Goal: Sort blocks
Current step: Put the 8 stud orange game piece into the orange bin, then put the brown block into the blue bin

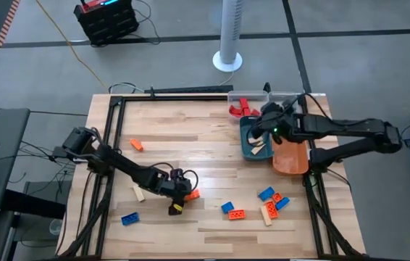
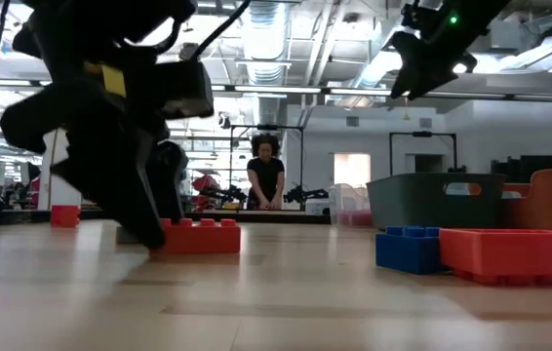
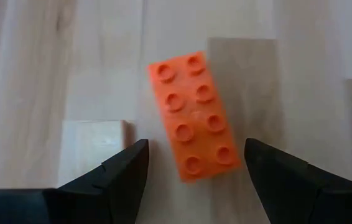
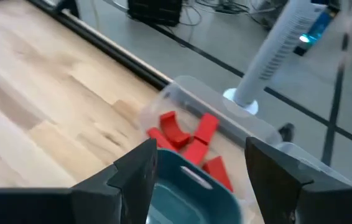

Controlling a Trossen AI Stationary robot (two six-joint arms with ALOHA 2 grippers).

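My left gripper [image 3: 194, 167] is open and low over the table, near its front middle [image 1: 184, 193]. Its fingers stand on either side of the near end of an orange eight-stud brick [image 3: 194, 115], which lies flat on the wood [image 1: 193, 194]. A narrow gap shows on both sides of the brick. In the low view the gripper [image 2: 144, 226] stands just left of that brick [image 2: 198, 236]. My right gripper [image 4: 198, 165] is open and empty, up in the air over the teal tray [image 1: 247, 141]. Other blocks lie scattered on the table: orange [image 1: 136, 145], tan [image 1: 139, 193] and blue [image 1: 129, 218].
A cluster of blue, orange and tan blocks [image 1: 272, 203] lies at the front right. The clear tray [image 4: 182, 93] holds red blocks [image 4: 188, 140]. The teal tray holds tan blocks [image 1: 259, 151], and the orange tray [image 1: 292, 158] stands beside it. A person stands far behind the table [image 2: 265, 171].
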